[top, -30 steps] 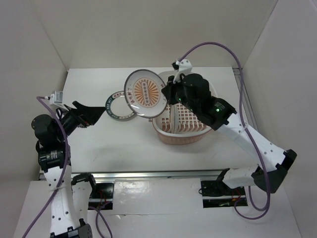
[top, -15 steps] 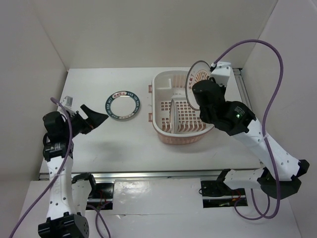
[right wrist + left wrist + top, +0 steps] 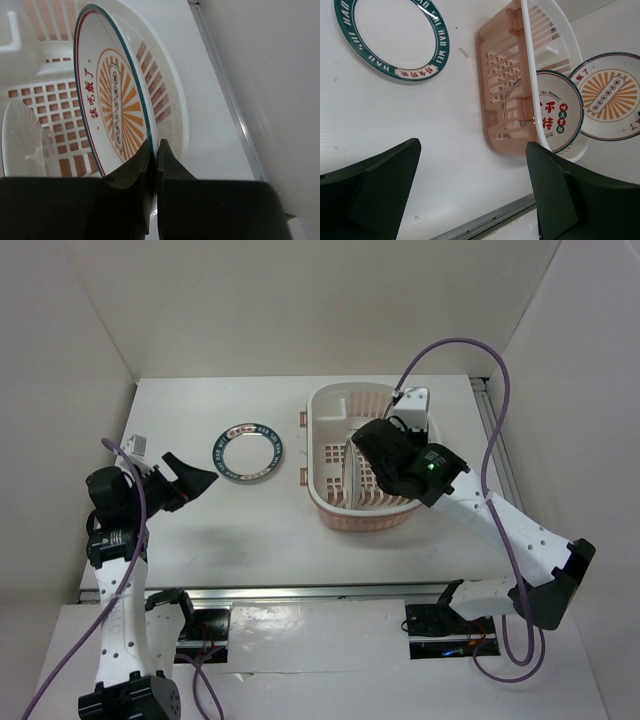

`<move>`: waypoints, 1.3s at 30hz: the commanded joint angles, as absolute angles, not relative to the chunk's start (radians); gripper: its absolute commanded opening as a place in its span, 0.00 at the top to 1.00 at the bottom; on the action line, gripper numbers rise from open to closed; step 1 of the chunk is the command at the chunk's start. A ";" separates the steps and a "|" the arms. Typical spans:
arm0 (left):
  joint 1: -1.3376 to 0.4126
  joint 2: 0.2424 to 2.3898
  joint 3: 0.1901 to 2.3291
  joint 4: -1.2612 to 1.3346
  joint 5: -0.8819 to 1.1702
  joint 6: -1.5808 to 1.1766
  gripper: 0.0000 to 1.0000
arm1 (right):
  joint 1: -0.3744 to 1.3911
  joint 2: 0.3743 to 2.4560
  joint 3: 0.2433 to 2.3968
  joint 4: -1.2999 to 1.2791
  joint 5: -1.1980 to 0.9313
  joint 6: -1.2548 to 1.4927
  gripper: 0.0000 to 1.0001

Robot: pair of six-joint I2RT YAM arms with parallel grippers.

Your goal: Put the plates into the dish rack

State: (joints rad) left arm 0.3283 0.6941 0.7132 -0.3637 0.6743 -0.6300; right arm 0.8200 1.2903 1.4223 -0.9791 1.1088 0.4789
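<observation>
The pale pink dish rack [image 3: 335, 505] stands right of centre on the white table; it also shows in the left wrist view [image 3: 502, 85] and the right wrist view [image 3: 172, 75]. My right gripper [image 3: 374, 450] is above the rack, shut [image 3: 155, 150] on the rim of the orange-striped plate [image 3: 117, 100], which it holds on edge, nearly upright. The white plate with red-green motifs [image 3: 560, 117] stands on edge in the rack to its left [image 3: 349, 472]. The dark-green-rimmed plate [image 3: 249, 451] lies flat on the table left of the rack. My left gripper [image 3: 195, 480] is open and empty, near that plate.
White walls close in the table at the back and on both sides. A metal rail [image 3: 225, 95] runs along the table's right edge, close to the rack. Another rail [image 3: 485, 225] marks the near edge. A purple cable [image 3: 470, 345] loops above the right arm.
My right gripper carried the orange-striped plate from left of the rack across it, turned it on edge and is lowering it toward the rack. The left arm moved down earlier and now holds still.
</observation>
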 commanded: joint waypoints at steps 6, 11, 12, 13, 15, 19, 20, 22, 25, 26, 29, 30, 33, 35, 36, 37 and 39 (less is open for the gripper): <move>0.325 0.683 0.712 -0.354 0.666 -0.609 0.00 | 0.813 1.308 1.372 -0.884 1.100 0.532 1.00; 0.325 0.692 0.721 -0.354 0.666 -0.609 0.00 | 0.813 1.308 1.330 -0.870 1.091 0.554 1.00; 0.325 0.692 0.721 -0.354 0.666 -0.609 0.00 | 0.822 1.308 1.321 -0.870 1.082 0.554 1.00; 0.325 0.692 0.721 -0.354 0.666 -0.609 0.00 | 0.822 1.308 1.321 -0.870 1.081 0.554 1.00; 0.325 0.692 0.721 -0.354 0.666 -0.600 0.00 | 0.822 1.318 1.310 -0.870 1.081 0.574 1.00; 0.325 0.692 0.721 -0.364 0.655 -0.600 0.00 | 0.831 1.327 1.301 -0.879 1.081 0.601 1.00; 0.325 0.692 0.721 -0.364 0.655 -0.600 0.00 | 0.841 1.327 1.301 -0.879 1.081 0.601 1.00; 0.325 0.692 0.721 -0.364 0.655 -0.600 0.00 | 0.841 1.327 1.292 -0.879 1.081 0.601 1.00; 0.325 0.692 0.721 -0.364 0.646 -0.600 0.00 | 0.850 1.327 1.292 -0.879 1.081 0.623 1.00; 0.325 0.683 0.721 -0.364 0.646 -0.600 0.00 | 0.850 1.327 1.282 -0.879 1.081 0.623 1.00; 0.325 0.683 0.721 -0.373 0.646 -0.600 0.00 | 0.850 1.327 1.270 -0.879 1.081 0.634 1.00; 0.325 0.683 0.721 -0.373 0.646 -0.600 0.00 | 0.850 1.327 1.261 -0.879 1.072 0.634 1.00; 0.325 0.674 0.721 -0.373 0.637 -0.600 0.00 | 0.850 1.327 1.249 -0.879 1.072 0.634 1.00; 0.325 0.673 0.721 -0.373 0.637 -0.600 0.00 | 0.859 1.327 1.239 -0.879 1.063 0.634 1.00; 0.325 0.673 0.721 -0.382 0.637 -0.600 0.00 | 0.859 1.327 1.229 -0.868 1.063 0.634 1.00; 0.325 0.673 0.721 -0.382 0.637 -0.600 0.00 | 0.859 1.327 1.229 -0.868 1.063 0.634 1.00; 0.325 0.673 0.721 -0.382 0.637 -0.600 0.00 | 0.859 1.327 1.220 -0.855 1.054 0.634 1.00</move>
State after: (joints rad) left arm 0.3283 0.6857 0.7132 -0.3927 0.6365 -0.6270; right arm 0.8486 1.3334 1.2221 -0.9348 1.0218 0.6048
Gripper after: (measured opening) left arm 1.000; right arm 0.067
